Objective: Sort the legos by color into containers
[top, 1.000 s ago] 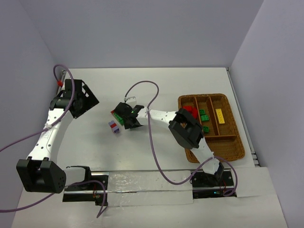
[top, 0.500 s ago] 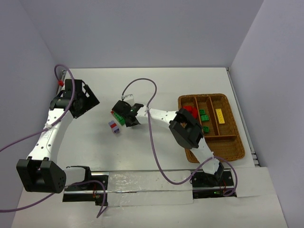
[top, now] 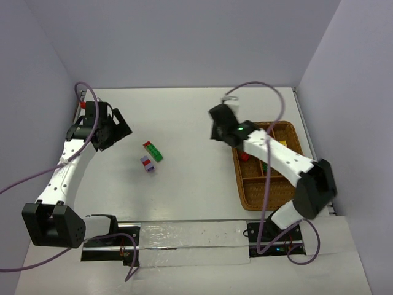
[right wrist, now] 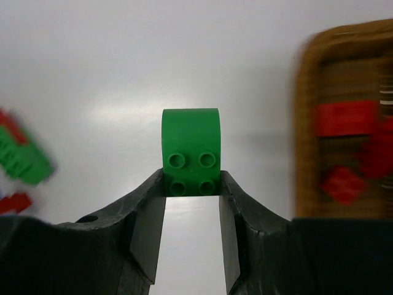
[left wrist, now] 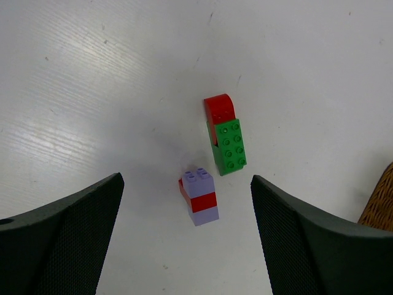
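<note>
Brick [right wrist: 190, 147], green, one rounded end: clamped by its flat flanks in the right pincer [right wrist: 191, 184], above the desk [right wrist: 123, 61], beside the wicker tray [right wrist: 301, 123], not over it. Likely light, rigid, slick hard plastic; the flank hold near the studs seems secure. Left pincer [left wrist: 185, 181]: spread wide, empty, over the red-green stack [left wrist: 224, 138] and purple-red stack [left wrist: 199, 200], both loose on the desk.

**Item 1:** green lego [right wrist: 190, 147], 4 studs showing, far end rounded. Clamped betw. fingers [right wrist: 147, 215] of right pincer [right wrist: 191, 187]; white bench [right wrist: 123, 61] behind.

**Item 2:** wicker tray [right wrist: 302, 135], R side of view, blurred. Red legos [right wrist: 345, 118] inside, approx. 3 pcs; which compartment unclear.

**Item 3:** green-and-red stack [right wrist: 21, 157], L edge, blurred, on bench, well apart from tray.
</note>
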Controlling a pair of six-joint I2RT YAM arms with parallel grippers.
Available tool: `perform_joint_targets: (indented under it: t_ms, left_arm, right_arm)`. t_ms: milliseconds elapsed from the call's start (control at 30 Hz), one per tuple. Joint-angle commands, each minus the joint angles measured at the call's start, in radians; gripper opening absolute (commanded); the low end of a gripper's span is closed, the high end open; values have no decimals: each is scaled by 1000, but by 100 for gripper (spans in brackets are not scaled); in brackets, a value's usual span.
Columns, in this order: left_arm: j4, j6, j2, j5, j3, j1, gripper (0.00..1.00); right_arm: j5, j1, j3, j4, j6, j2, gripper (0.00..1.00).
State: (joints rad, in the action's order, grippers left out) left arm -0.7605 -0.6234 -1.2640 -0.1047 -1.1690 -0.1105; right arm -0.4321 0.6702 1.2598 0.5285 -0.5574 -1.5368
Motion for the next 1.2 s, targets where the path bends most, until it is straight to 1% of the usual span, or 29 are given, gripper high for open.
perform_joint_targets:
  t_ms: [0, 33, 100, 167, 200, 300, 367, 433, 467, 500, 567, 600, 633, 700, 767, 900, 1000, 1067, 1133, 1167]
  left_arm:
    - [13, 54, -15, -19, -30, -9, 92]
    - [14, 53, -15, -17, -32, -9, 92]
    - [16, 51, -17, -6, -32, -9, 92]
    - [20, 44, -18, 6, -24, -11, 92]
    - [21, 45, -17, 11, -21, -11, 92]
    - [19, 43, -27, 7, -8, -11, 94]
    - [10, 42, -34, 3, -9, -11, 94]
    - [8, 45, -34, 2, -6, -11, 94]
    - [7, 48, -31, 2, -4, -11, 94]
    - [6, 50, -29, -3, -3, -11, 94]
    - [-2, 56, -23, -16, -1, -11, 94]
    - [-5, 57, -22, -19, 1, -11, 94]
    - [-5, 57, -18, -22, 4, -11, 94]
    - [-9, 57, -15, -23, 6, -11, 94]
    - [-14, 54, -12, -21, 8, -12, 94]
    - [-27, 53, -16, -13, 11, -12, 94]
    - [-15, 82, -14, 17, 36, -16, 92]
    - [2, 117, -17, 40, 58, -36, 91]
    - [-29, 124, -59, -20, 51, -114, 89]
    - [-37, 117, -72, -44, 52, -143, 89]
  right_arm:
    - [-28, -193, -165, 47, -24, 177, 19]
    - [-27, -247, -204, 52, -26, 210, 19]
    - [-19, -300, -250, 51, -26, 264, 19]
    - [14, -403, -322, 34, -12, 319, 19]
    - [19, -425, -338, 25, -6, 327, 19]
    - [47, -507, -386, 3, 4, 322, 20]
    - [61, -531, -412, -27, 13, 306, 21]
    - [64, -561, -436, -67, 21, 282, 24]
    - [70, -577, -441, -80, 24, 265, 26]
    - [72, -589, -439, -87, 25, 248, 34]
    - [58, -589, -429, -88, 24, 206, 42]
    - [61, -589, -424, -95, 22, 195, 50]
    - [67, -590, -413, -97, 24, 184, 55]
    - [85, -586, -395, -100, 24, 182, 71]
    - [82, -572, -363, -91, 27, 197, 78]
    - [-11, -485, -265, -43, 58, 261, 77]
    - [-42, -364, -196, -43, 112, 293, 76]
    - [-39, -294, -154, -58, 135, 301, 76]
    - [8, -222, -115, -79, 134, 280, 76]
    - [58, -191, -99, -88, 124, 268, 76]
